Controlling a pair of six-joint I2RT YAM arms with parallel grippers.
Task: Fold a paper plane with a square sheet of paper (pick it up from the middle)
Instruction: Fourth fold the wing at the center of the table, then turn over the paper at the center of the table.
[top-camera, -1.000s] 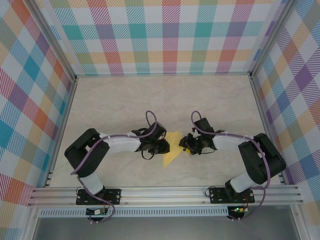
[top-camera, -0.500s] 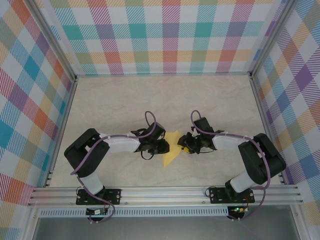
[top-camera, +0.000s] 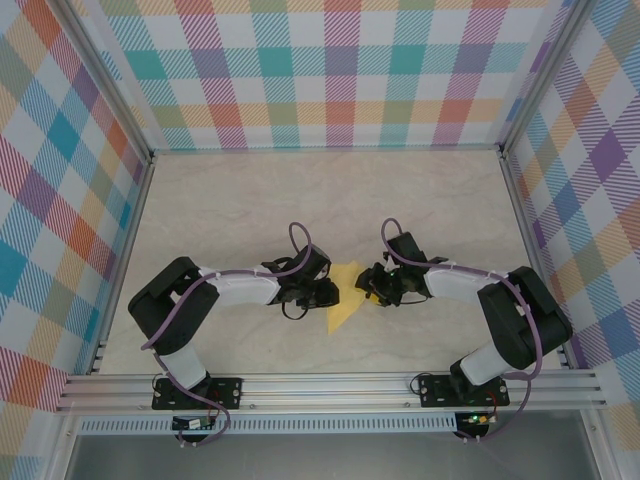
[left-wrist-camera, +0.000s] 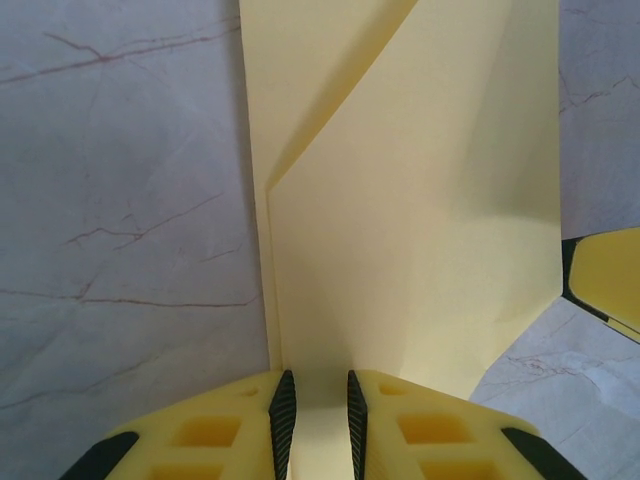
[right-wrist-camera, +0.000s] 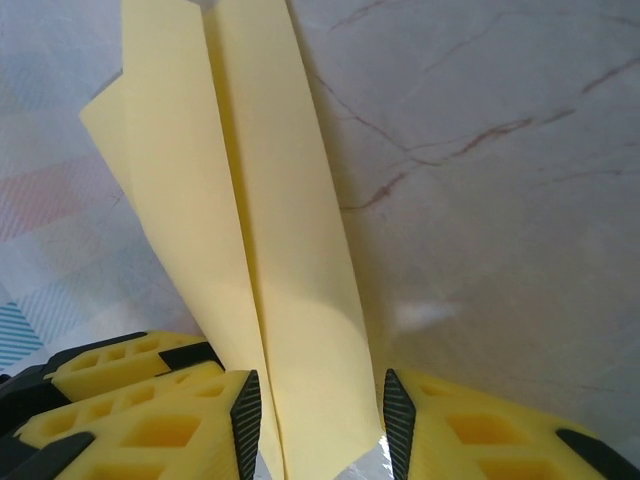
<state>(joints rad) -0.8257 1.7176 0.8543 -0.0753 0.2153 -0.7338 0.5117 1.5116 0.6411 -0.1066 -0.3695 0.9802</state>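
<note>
The yellow sheet of paper (top-camera: 344, 297), folded into a pointed shape with creases, lies on the table between my two grippers. In the left wrist view the paper (left-wrist-camera: 400, 250) spreads ahead with a diagonal flap. My left gripper (left-wrist-camera: 316, 410) rests on its near edge, the pads a narrow gap apart with flat paper showing between them. In the right wrist view a long narrow flap (right-wrist-camera: 270, 230) curls up between the pads of my right gripper (right-wrist-camera: 322, 420), which stand wider than the flap. From above, the left gripper (top-camera: 325, 293) and right gripper (top-camera: 372, 290) face each other across the paper.
The pale marbled tabletop (top-camera: 250, 200) stretches out behind the arms. Plaid walls (top-camera: 330, 80) close the back and both sides. An aluminium rail (top-camera: 330, 385) runs along the near edge by the arm bases. A right gripper finger (left-wrist-camera: 610, 280) shows beside the paper.
My right gripper's jaws have spread a little and it has shifted slightly toward the paper. The left gripper and the paper stay as they were.
</note>
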